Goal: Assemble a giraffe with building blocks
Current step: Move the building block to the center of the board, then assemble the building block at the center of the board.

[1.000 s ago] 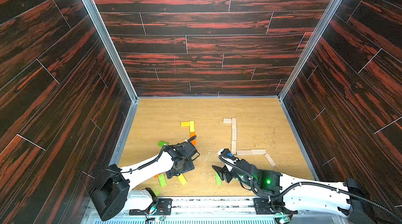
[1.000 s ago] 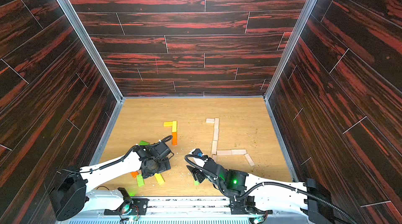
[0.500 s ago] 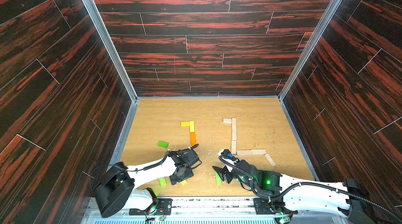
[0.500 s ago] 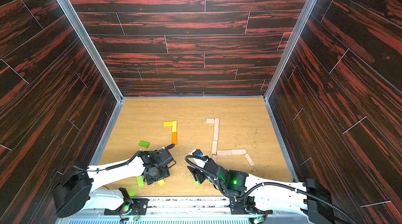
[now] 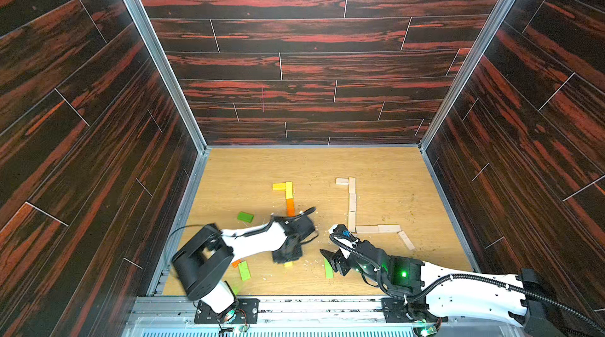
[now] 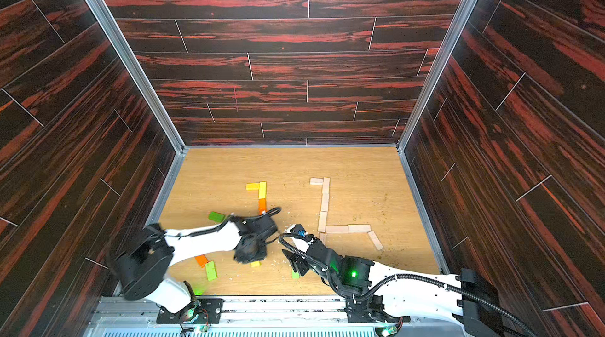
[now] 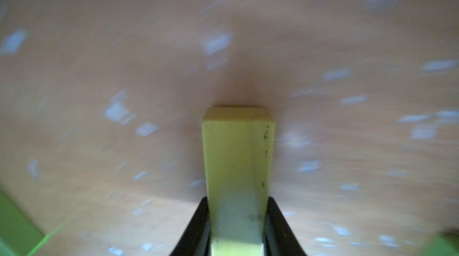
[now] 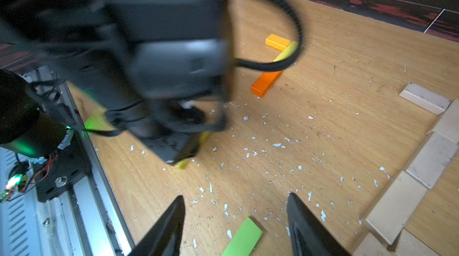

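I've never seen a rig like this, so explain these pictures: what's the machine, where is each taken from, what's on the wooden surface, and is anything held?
Two white robot arms with black two-finger grippers stand at the near edge of a wooden table walled in by dark panels. Two pictures look down from two overhead cameras; the other two come from a camera on each wrist. On the table lie small blocks: a pale wood row bent like an L, a yellow and orange row, and loose green ones. The left gripper is shut on a yellow block. The right gripper is open and empty, near a green block.
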{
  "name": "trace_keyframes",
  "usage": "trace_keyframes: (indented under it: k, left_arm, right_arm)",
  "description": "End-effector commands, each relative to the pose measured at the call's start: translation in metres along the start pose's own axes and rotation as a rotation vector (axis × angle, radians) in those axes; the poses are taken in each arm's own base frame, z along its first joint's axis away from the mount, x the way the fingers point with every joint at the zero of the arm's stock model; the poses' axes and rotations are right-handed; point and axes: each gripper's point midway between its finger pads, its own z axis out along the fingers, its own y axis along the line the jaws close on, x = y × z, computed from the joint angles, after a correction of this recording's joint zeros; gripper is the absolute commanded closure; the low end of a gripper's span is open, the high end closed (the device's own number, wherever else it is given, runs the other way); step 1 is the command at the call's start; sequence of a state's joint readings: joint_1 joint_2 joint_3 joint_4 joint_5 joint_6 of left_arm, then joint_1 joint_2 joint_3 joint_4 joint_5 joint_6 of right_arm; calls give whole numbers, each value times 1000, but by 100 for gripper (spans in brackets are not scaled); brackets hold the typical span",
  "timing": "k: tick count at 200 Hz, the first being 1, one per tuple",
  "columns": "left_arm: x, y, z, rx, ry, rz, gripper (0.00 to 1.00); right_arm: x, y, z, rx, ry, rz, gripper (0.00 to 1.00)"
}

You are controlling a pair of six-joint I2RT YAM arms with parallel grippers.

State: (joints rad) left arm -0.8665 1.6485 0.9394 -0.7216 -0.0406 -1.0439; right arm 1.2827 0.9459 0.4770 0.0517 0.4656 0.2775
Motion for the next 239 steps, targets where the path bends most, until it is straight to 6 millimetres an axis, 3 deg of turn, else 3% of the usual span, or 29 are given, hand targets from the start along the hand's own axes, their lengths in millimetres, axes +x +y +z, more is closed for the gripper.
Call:
trace_keyframes:
  k: [1, 48, 70, 79, 102, 122, 143, 190, 239]
  left_arm:
    - [-12, -6, -4, -22, 12, 115, 100]
    - [-33, -7, 4, -43, 63, 191, 100]
    - [-39, -6, 6, -44, 81, 211, 95]
    - [-42, -4, 7, -48, 83, 205, 90]
    - [-46, -2, 7, -40, 78, 197, 64]
    - [-49, -4, 5, -33, 73, 199, 56]
    - [-52, -4, 5, -28, 72, 192, 56]
    - [-59, -5, 6, -20, 65, 186, 69]
    - [-65, -12, 6, -7, 59, 192, 76]
  right_arm:
    - [-8, -3, -5, 15, -19, 20, 35]
    - [-12, -7, -10, 29, -24, 25, 35]
    - [-12, -6, -9, 29, -19, 28, 35]
    - [-11, -6, -8, 30, -14, 26, 35]
    - [-12, -5, -7, 31, -12, 25, 35]
    - [-13, -4, -4, 31, -8, 23, 35]
    - [-13, -2, -2, 29, -1, 17, 35]
    - [-14, -1, 0, 27, 3, 13, 35]
    - [-14, 0, 3, 26, 8, 5, 35]
